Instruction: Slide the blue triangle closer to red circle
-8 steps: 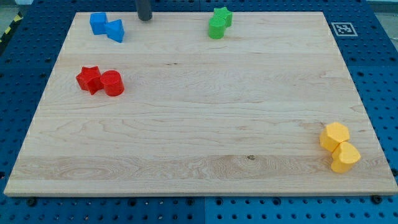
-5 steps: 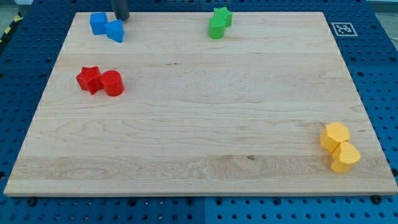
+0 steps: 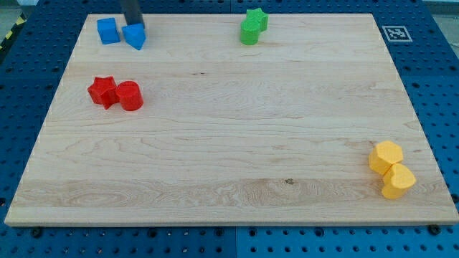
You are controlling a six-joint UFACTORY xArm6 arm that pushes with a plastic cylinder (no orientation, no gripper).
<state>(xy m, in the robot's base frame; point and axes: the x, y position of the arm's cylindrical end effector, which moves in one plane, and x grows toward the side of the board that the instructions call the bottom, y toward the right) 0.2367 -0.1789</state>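
My tip [image 3: 132,24] touches the smooth blue triangle [image 3: 135,36], point aimed down-frame, above the red circle [image 3: 130,96]; no pincer shows.

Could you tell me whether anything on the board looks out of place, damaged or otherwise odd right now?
Nothing stands out. The blocks sit in colour pairs on the wooden board, intact. My tip is at the top edge of the blue triangle, with the blue cube just apart to the view's left.

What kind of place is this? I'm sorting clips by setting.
Probably a robotics lab bench: a wooden board lies on a blue perforated table, with a printed marker tag in its corner. Small coloured blocks sit on it, and my tip touches the blue triangle.
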